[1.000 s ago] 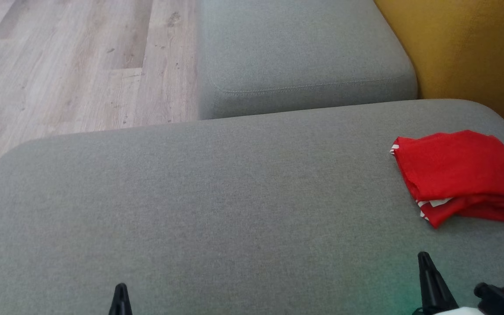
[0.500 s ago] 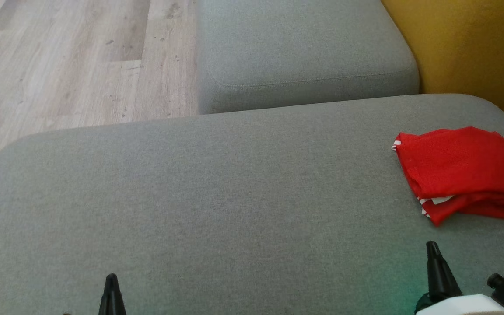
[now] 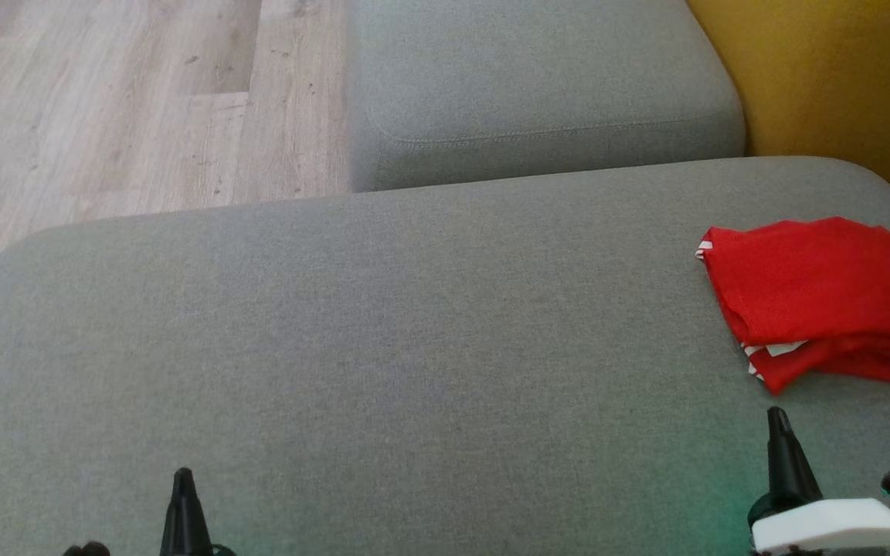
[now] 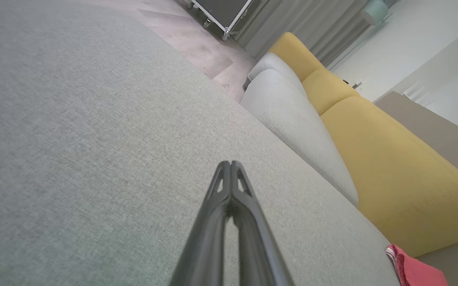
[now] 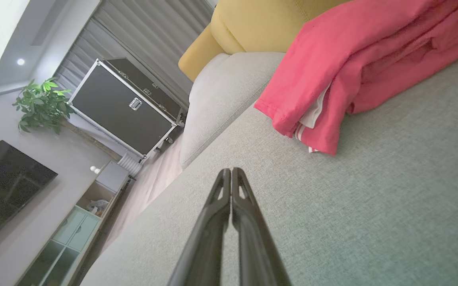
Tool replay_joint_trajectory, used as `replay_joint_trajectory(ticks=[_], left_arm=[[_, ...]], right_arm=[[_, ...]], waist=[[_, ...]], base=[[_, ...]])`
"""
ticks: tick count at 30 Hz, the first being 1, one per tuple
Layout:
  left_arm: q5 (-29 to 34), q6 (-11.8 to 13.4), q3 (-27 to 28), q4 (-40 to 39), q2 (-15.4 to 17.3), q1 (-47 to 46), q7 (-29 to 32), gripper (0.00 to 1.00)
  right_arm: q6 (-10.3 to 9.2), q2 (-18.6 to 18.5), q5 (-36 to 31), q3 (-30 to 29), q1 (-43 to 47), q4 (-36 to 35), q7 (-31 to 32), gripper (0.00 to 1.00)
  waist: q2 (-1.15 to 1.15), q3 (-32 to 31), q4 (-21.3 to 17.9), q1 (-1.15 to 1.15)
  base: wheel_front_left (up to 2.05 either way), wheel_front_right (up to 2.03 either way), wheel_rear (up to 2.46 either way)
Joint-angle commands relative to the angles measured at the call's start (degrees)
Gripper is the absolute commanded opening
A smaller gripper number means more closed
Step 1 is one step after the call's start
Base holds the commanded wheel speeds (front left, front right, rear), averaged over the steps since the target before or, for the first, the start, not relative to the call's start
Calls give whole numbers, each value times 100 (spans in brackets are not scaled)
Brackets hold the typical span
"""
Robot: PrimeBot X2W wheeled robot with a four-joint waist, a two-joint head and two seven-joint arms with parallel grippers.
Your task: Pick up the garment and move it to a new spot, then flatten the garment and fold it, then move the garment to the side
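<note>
The garment is red with white stripes at one edge and lies folded at the far right of the grey cushion. It also shows in the right wrist view, garment, and as a small red corner in the left wrist view, garment. My right gripper is shut and empty, just in front of the garment and not touching it; its fingers meet at right gripper. My left gripper is shut and empty near the front left of the cushion, far from the garment, seen tip-together at left gripper.
A second grey cushion stands beyond the first one. A yellow backrest rises at the right. Wooden floor lies at the far left. A black flight case, a plant and a dark screen stand across the room.
The head view has shifted, so the cushion edge and garment sit slightly higher. Both grippers show a little further up the picture. The garment lies as before.
</note>
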Motion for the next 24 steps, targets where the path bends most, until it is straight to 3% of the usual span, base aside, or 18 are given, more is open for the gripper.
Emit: replay_joint_trajectory(ticks=[1, 24], left_arm=[[-213, -63, 148, -126, 72, -354, 49, 0], [-1682, -309, 422, 1, 78, -783, 399, 0]], right_arm=[[-2, -16, 231, -6, -324, -173, 48, 0], [-3, 5, 1725, -209, -672, -157, 405, 0]], waist=[[0, 17, 2, 0], [0, 194, 23, 0]], base=[[0, 0, 0], [0, 0, 0]])
